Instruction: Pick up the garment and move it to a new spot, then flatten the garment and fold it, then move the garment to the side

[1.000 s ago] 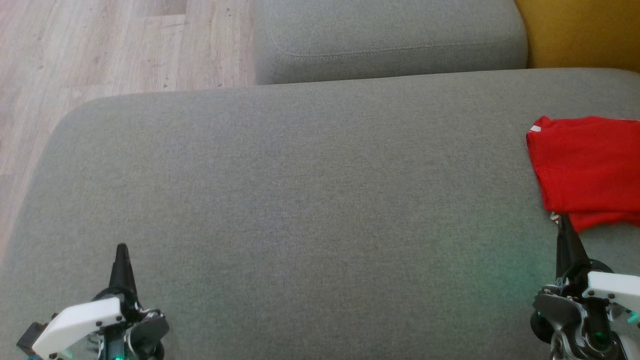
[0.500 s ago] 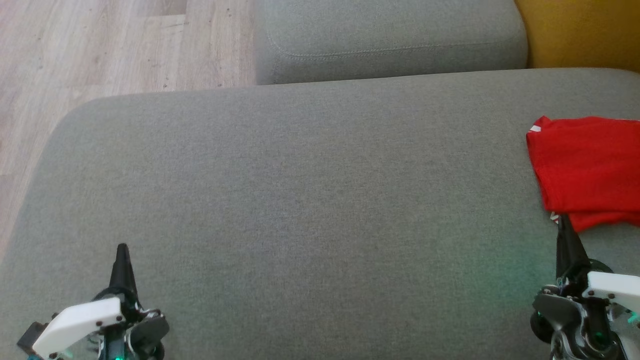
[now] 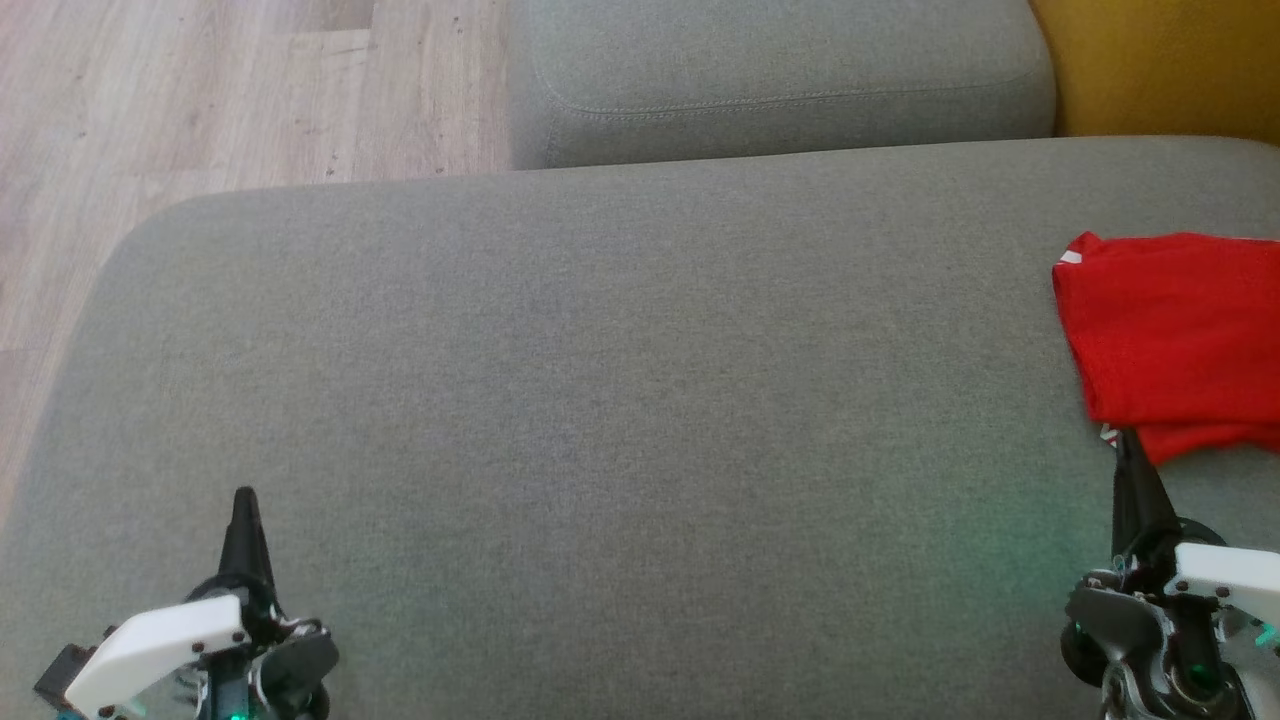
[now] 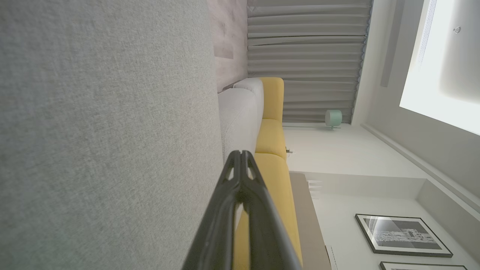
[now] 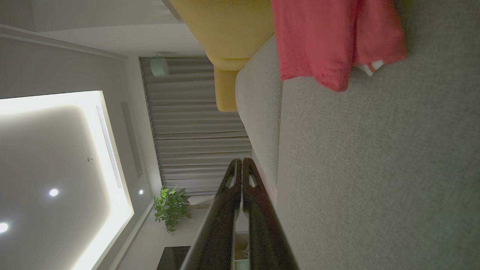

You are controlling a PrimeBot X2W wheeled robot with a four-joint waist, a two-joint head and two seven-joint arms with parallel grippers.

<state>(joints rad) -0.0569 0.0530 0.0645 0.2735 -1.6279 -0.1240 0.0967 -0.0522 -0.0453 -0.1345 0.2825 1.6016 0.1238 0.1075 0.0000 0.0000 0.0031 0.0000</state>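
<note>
Red garment lies folded at right edge of grey sofa seat, partly cut by frame, long axis unclear. Right gripper nearer, clenched empty, tips just beside near hem, garment straight ahead. Left gripper clenched empty, well apart. Cloth soft, limp, stitched hem; seat coarse woven.

The seat cushion under me is showing grey woven cloth, matt and slightly rough, and the back cushion is carrying the same weave with a stitched seam. The garment is looking like soft red knit, matt, with a sewn hem. My left gripper and my right gripper are showing dark, smooth, faintly glossy fingers, plastic by the look. The floor is showing pale, matt wood grain.
</note>
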